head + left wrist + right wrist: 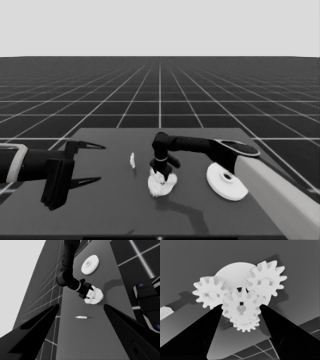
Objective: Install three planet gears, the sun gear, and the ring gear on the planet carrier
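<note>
Near the middle of the table [100,210], the right tool [161,172] reaches down onto the smaller round part [161,186]. That part is the planet carrier. The right wrist view shows gears on it. One planet gear [211,294] sits at about 9 o'clock on the carrier, one [267,281] at about 2 o'clock, and one [246,324] at 6 o'clock. The third planet gear [240,306] is between the two fingers of the right tool. The fingers touch its sides, so the tool looks clamped on it.

So three gears are at the carrier now. I think the third planet gear is being set in place, but I cannot tell if it is all the way down.

The larger round part [226,181], the ring gear, lies at 3 o'clock from the carrier, well apart, not yet used. It must go on top last.

A thin white piece [132,160] lies at 10 o'clock from the carrier.

The left tool [92,162] waits over the left end of the table, fingers wide apart, holding nothing.
</note>
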{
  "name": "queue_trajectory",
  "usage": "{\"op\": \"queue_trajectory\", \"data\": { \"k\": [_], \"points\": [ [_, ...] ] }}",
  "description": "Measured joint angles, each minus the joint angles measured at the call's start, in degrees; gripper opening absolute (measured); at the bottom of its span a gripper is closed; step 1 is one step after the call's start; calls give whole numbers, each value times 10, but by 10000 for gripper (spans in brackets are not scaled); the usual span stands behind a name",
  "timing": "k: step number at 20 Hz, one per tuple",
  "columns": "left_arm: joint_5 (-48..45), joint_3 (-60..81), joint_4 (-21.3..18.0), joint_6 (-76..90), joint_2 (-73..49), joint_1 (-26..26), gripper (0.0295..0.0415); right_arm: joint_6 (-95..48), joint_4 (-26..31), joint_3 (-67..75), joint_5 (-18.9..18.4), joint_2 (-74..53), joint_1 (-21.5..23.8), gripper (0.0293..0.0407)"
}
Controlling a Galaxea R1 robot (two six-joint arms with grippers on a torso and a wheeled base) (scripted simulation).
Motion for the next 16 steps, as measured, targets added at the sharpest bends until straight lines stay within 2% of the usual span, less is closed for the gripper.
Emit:
{"op": "queue_trajectory", "data": {
  "k": [16],
  "points": [
    [0,0,0,0,0,0,385,96,0,0,0,0,0,309]
  ]
}}
